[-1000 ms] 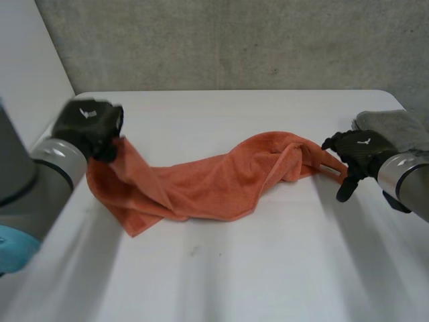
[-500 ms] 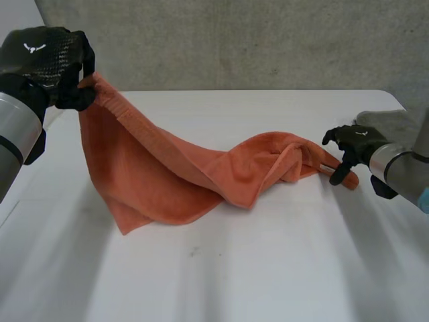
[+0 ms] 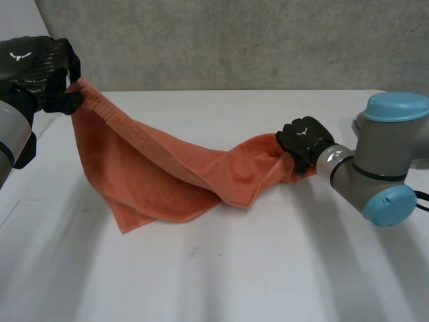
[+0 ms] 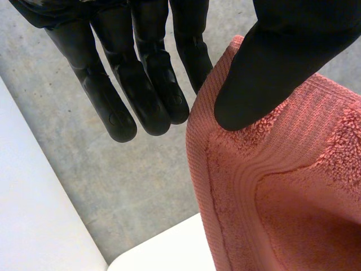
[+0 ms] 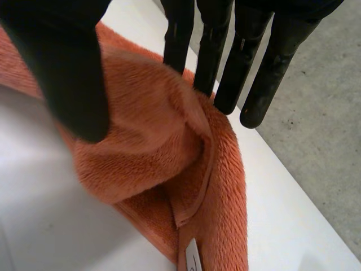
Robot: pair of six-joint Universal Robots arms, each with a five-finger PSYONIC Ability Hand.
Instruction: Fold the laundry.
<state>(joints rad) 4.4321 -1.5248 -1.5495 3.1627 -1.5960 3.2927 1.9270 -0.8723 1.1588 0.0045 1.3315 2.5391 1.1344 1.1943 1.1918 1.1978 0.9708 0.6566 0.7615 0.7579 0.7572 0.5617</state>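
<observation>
My left wrist view makes plain the pinch: my thumb (image 4: 271, 68) clamps the orange towel (image 4: 271, 197) by its ribbed corner against a finger. My left hand (image 3: 33, 67) holds that corner high above the table (image 3: 234, 275). The towel slopes down onto the table, where my right hand (image 3: 305, 141) grips its bunched other end between thumb and fingers.
</observation>
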